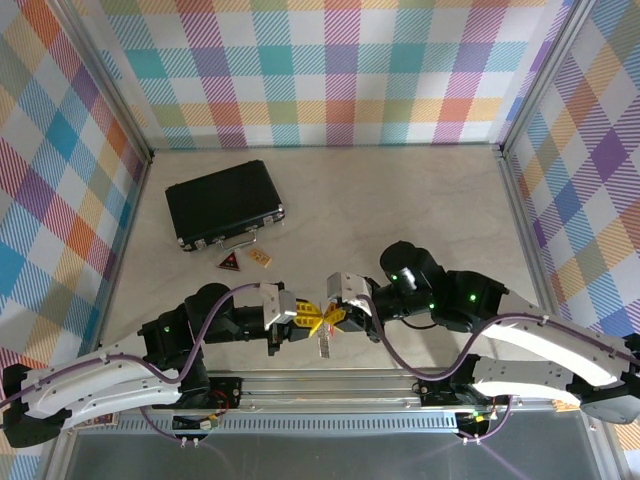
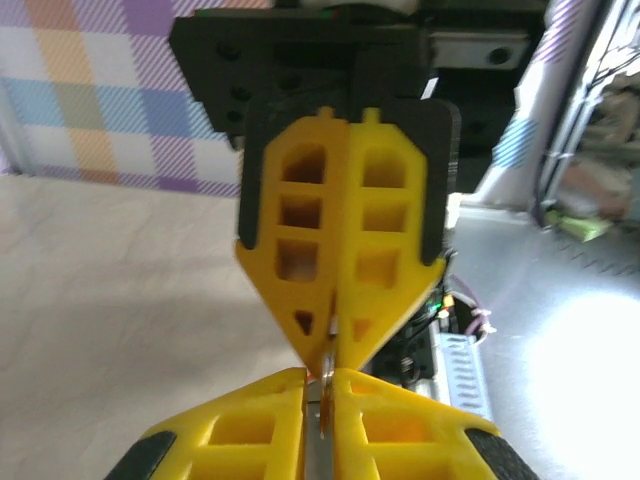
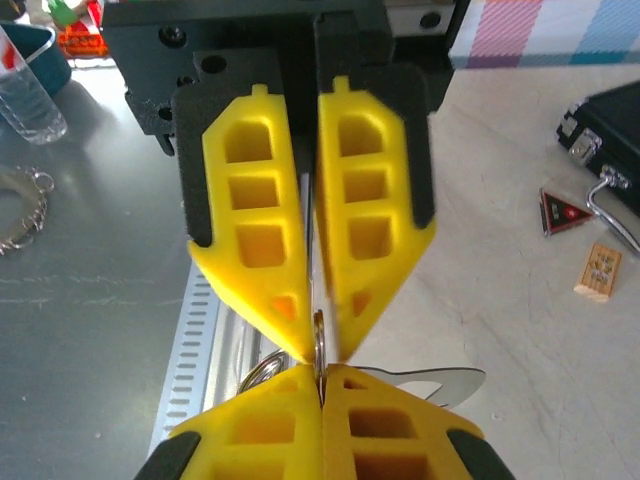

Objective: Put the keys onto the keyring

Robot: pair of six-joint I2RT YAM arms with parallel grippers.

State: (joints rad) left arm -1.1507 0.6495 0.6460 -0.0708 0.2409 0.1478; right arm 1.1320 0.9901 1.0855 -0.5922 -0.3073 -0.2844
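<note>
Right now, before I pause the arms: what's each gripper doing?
Left gripper: shut on a thin metal piece; which one, cannot tell.
Right gripper: shut, apparently on the keyring.

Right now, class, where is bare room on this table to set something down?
Bare: table right of the case, out to the right wall, and the strip behind the case. Crowded: tags beside the case; near edge, where left gripper and right gripper meet.

left claw (image 1: 305,317) meeting right claw (image 1: 337,319), case (image 1: 224,204) behind
</note>
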